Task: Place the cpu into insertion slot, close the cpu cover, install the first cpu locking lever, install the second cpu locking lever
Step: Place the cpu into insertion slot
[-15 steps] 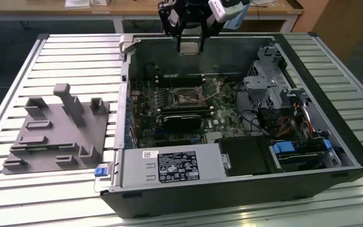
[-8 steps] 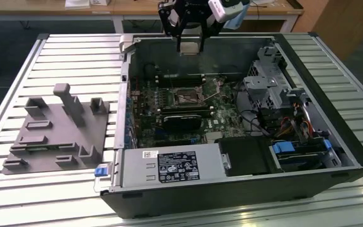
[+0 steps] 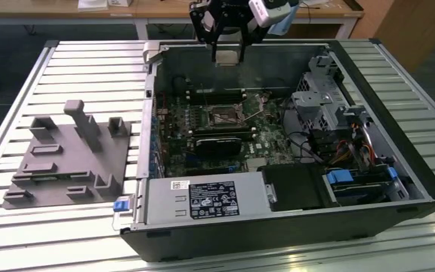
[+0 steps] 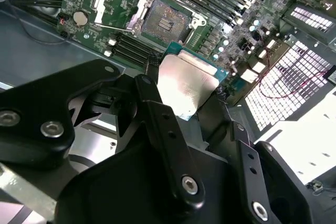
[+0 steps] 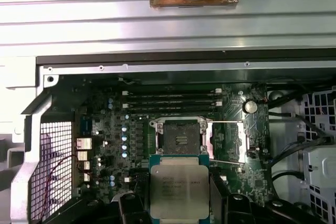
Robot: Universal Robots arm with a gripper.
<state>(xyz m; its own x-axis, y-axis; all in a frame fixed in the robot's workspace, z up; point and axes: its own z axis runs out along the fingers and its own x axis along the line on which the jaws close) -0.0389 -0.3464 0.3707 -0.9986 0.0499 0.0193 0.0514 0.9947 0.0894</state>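
My gripper (image 3: 227, 56) hangs over the far edge of the open computer case, shut on the cpu (image 3: 227, 59). In both wrist views the cpu (image 4: 189, 85) (image 5: 178, 190), a flat square chip with a silver-tan top and green edge, sits between the black fingers (image 4: 152, 106). It is held in the air, apart from the board. The insertion slot (image 5: 178, 137) (image 4: 165, 20) (image 3: 224, 117) lies open on the green motherboard with its dark centre bare. The cpu cover (image 5: 227, 142) (image 4: 116, 1) is swung open beside the slot. Thin wire levers (image 5: 226, 162) stand loose by the cover.
Long black memory slots (image 5: 170, 100) run next to the socket. A black card (image 3: 217, 144), the power supply (image 3: 202, 198) and a drive cage with cables (image 3: 327, 110) crowd the case. A grey fixture block (image 3: 66, 153) rests on the slatted table (image 3: 89, 73) at the exterior view's left.
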